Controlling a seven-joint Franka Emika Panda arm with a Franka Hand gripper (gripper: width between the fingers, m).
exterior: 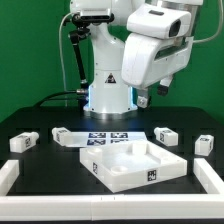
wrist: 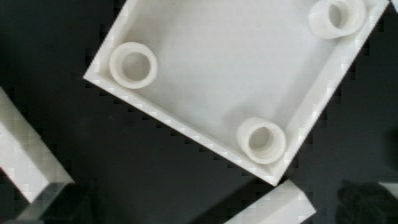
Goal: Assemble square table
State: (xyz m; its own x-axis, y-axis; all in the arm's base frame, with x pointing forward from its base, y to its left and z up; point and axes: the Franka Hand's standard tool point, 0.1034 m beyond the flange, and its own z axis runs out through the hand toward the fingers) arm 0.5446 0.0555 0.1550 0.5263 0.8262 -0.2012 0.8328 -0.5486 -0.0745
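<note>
White plastic parts lie scattered over the black table [exterior: 40, 122]. Furthest to the exterior view's left, a low rail [exterior: 10, 176] edges the table, and just behind it sits a leg [exterior: 24, 141]. A second leg [exterior: 68, 133] lies nearer the middle, beside the marker board [exterior: 108, 139]. In front of that board rests the table top [exterior: 128, 165], rim up and turned at an angle to the table's edge. The wrist view shows three round sockets [wrist: 134, 65] in its corners, all empty. Above and behind the top hangs the pincer [exterior: 142, 98], spread wide, carrying nothing and well clear of every part. Further to the right are a third leg [exterior: 163, 135] and, far out, a fourth leg [exterior: 205, 142].

With no leg fitted, the assembly looks barely begun, and most of the risk lies ahead. The top lies loose and askew, so a descent that lands on its rim rather than astride it would likely shove it across the table and out of line. The legs are small and blocky. A grip taken off-centre could let one twist or drop, and a tilted leg may jam at the mouth of a socket instead of seating. Reaching for the outer legs also brings the arm close to the rail.
</note>
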